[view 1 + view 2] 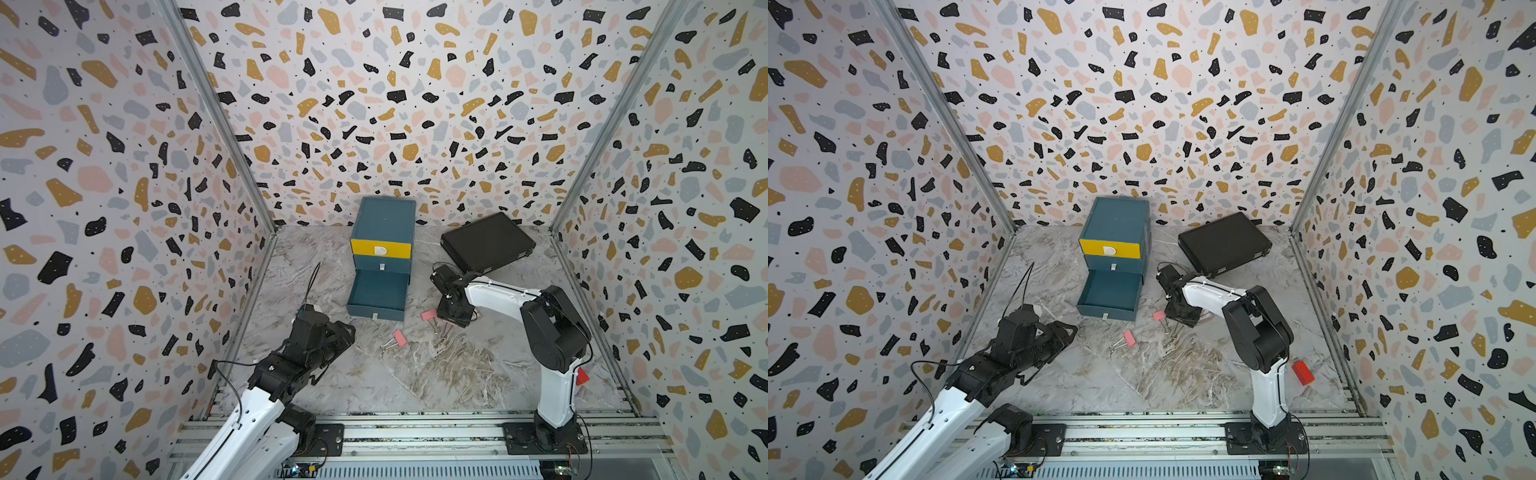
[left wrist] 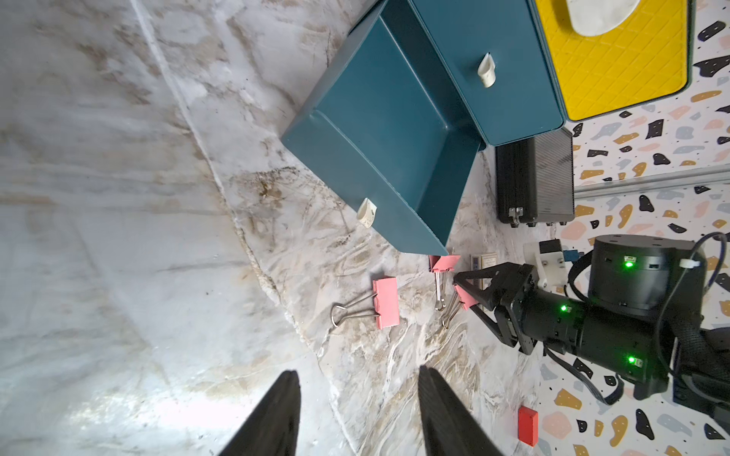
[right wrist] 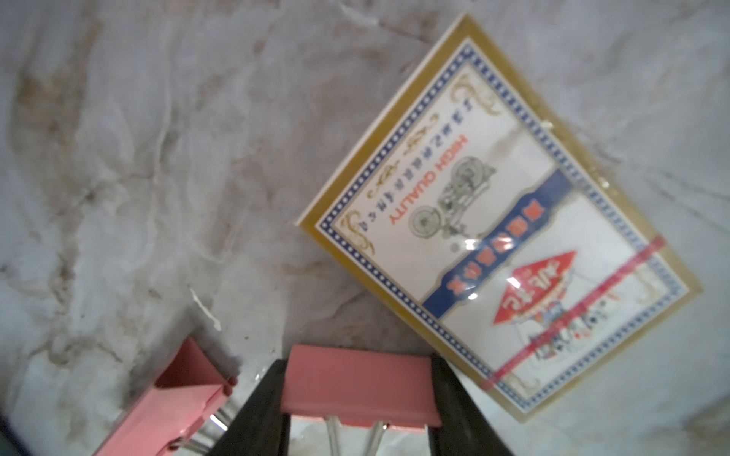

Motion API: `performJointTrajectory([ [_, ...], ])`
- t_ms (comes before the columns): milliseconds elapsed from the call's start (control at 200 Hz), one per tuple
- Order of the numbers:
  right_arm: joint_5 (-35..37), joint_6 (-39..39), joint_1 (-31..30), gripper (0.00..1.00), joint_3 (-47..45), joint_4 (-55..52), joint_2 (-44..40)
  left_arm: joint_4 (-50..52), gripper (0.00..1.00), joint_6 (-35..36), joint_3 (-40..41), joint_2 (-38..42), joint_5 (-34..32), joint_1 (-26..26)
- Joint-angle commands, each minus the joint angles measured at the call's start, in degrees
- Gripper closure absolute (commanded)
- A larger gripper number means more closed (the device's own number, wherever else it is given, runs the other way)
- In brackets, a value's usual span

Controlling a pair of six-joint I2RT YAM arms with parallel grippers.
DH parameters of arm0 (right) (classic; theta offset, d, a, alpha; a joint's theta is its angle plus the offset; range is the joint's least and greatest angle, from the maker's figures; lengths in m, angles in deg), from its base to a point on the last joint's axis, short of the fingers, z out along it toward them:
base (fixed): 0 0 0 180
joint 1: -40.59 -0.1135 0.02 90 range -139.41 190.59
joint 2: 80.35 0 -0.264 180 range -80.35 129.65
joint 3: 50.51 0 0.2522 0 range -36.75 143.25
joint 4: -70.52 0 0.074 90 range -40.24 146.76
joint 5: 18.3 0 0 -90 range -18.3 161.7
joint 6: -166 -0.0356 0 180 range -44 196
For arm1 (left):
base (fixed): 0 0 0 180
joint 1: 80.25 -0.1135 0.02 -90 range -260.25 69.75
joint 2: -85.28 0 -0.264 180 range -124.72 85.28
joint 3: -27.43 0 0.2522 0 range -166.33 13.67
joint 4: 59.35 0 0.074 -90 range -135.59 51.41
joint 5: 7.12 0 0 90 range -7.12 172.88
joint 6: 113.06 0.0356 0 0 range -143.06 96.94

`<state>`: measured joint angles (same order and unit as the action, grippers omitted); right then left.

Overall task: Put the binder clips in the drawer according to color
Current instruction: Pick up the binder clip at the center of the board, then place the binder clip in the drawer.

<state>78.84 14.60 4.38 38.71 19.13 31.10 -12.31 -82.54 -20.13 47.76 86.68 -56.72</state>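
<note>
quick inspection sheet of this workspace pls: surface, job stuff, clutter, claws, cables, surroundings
surface: marble-look tabletop, brown veining
job's things: three pink binder clips seen: lone clip, second clip near the open drawer, third clip in the right claw; drawer chest, bottom drawer pulled out, looks empty, upper two shut
clutter: black case, red block, printed card box
claws: left claw open, empty; right claw closed on third clip
cables: left arm cable, right arm cable, both clear of the clips
surroundings: terrazzo-pattern walls, metal rail
</note>
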Motion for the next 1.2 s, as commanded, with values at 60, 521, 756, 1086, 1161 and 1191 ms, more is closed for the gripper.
performJointTrajectory([
  [60,1.41,2.05,-0.23,0.67,-0.77,-0.40,-5.35,3.02,0.48,3.49,-1.73,-0.07,-0.46,-0.06],
  [521,10.26,30.92,-13.68,0.75,17.08,7.16,-5.38,5.22,0.48,4.22,0.58,1.17,2.19,-0.18],
  [756,12.01,46.64,-16.82,0.73,21.79,15.35,1.39,9.91,0.48,5.08,0.58,4.86,2.12,-0.20],
  [1086,13.74,54.35,-16.77,0.69,30.11,14.36,11.25,14.04,0.48,4.84,0.23,9.23,3.03,-0.19],
  [1161,13.55,55.08,-16.75,0.63,31.43,13.18,12.81,14.94,0.48,4.99,-0.32,9.80,3.15,-0.16],
  [1191,13.56,55.34,-16.73,0.57,31.50,12.96,12.98,15.50,0.48,5.08,-0.61,9.98,3.11,-0.20],
])
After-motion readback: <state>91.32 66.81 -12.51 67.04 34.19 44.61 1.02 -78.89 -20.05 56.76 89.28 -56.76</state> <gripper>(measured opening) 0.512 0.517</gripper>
